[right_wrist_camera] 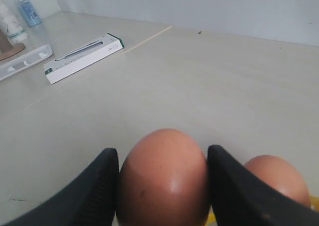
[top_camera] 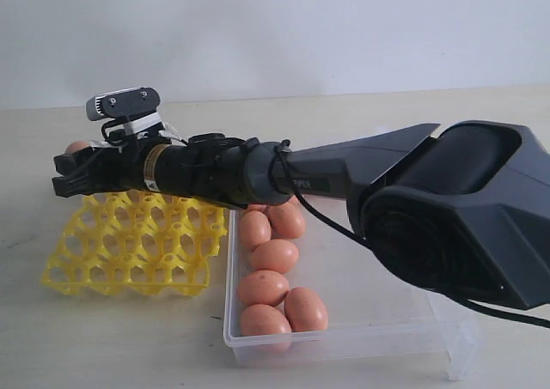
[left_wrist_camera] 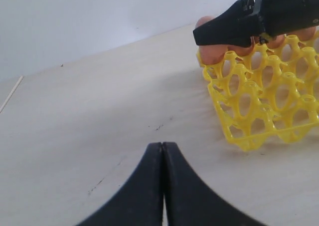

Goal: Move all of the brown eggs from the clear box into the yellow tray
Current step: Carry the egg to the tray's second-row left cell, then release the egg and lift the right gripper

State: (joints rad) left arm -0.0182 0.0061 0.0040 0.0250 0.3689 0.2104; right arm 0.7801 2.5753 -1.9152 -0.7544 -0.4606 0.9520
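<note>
My right gripper (top_camera: 62, 174) reaches across from the right and hangs over the far left corner of the yellow tray (top_camera: 129, 256). It is shut on a brown egg (right_wrist_camera: 163, 176), with a finger pressed against each side. A second egg (right_wrist_camera: 279, 181) sits just beside it. In the left wrist view the right gripper's fingers (left_wrist_camera: 224, 29) sit over eggs (left_wrist_camera: 212, 54) at the tray's (left_wrist_camera: 259, 111) corner. Several more brown eggs (top_camera: 273, 256) lie in the clear box (top_camera: 361, 342), right of the tray. My left gripper (left_wrist_camera: 162, 145) is shut and empty above bare table, short of the tray.
The right arm's black body (top_camera: 447, 217) spans the box and part of the tray. Far off on the table lie a long white box with a pen picture (right_wrist_camera: 82, 56), a white tray (right_wrist_camera: 22, 62) and a bottle (right_wrist_camera: 25, 6). A pale wall stands behind.
</note>
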